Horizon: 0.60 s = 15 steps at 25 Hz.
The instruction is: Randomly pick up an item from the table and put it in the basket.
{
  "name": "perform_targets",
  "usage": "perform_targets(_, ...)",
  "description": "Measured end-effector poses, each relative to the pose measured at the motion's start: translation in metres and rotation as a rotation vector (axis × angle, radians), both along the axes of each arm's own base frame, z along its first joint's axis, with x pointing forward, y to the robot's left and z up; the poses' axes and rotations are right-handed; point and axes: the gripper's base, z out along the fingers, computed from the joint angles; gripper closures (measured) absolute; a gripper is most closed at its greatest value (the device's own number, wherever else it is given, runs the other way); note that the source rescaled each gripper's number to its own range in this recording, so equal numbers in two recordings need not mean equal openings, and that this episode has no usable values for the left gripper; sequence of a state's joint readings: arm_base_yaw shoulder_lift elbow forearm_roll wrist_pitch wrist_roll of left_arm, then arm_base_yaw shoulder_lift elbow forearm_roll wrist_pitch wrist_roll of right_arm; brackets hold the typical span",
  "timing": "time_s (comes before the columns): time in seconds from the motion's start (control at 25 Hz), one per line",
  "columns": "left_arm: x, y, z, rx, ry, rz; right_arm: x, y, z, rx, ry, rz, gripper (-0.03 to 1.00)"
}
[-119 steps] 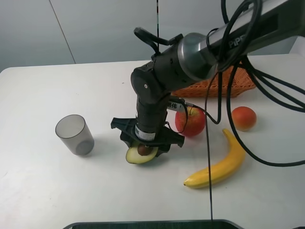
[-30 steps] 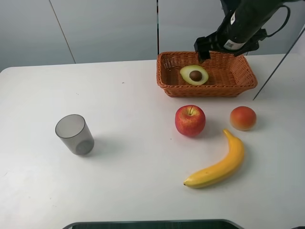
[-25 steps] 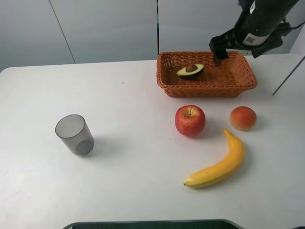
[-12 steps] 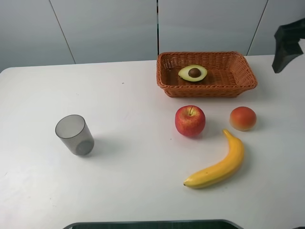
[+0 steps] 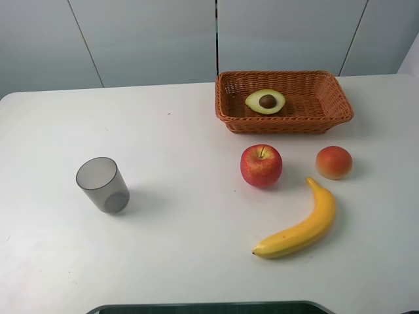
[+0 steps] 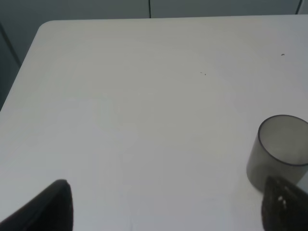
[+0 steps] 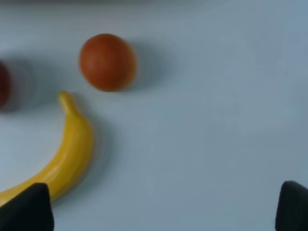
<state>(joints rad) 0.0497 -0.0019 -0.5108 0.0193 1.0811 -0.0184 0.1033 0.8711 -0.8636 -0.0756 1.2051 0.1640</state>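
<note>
Moved: avocado has gone from the table, where the right arm was over it, into the basket; that arm has since pulled out of the high view.
Avocado: lies cut side up, pit showing, toward the left half of the basket, free of any grip.
Right pincer: wide apart, holding nothing; only its two dark tips show, above the banana and the orange fruit.
Left pincer: tips stand well apart over bare table, nothing between them; grey cup sits just beside one tip.
Apple: on the table, near the front of the basket.
Progress: looks done.
Risk: small; a careless left arm move could knock the cup over.
</note>
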Motion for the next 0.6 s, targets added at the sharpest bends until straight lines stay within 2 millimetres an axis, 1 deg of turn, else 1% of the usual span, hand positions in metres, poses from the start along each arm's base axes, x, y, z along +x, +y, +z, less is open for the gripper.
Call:
perform_targets(0.16, 0.000, 0.000, 0.000, 0.000, 0.000, 0.000, -0.037, -0.001, 0.000, 0.044, -0.125, 0.013, -0.03)
perform_targets(0.32, 0.000, 0.000, 0.000, 0.000, 0.000, 0.000, -0.064, -0.003, -0.008, 0.053, -0.228, 0.027, -0.03)
perform_targets(0.48, 0.000, 0.000, 0.000, 0.000, 0.000, 0.000, -0.084, -0.002, -0.022, 0.070, -0.294, 0.068, -0.03)
perform_targets(0.6, 0.000, 0.000, 0.000, 0.000, 0.000, 0.000, -0.095, -0.002, -0.034, 0.072, -0.332, 0.095, -0.03)
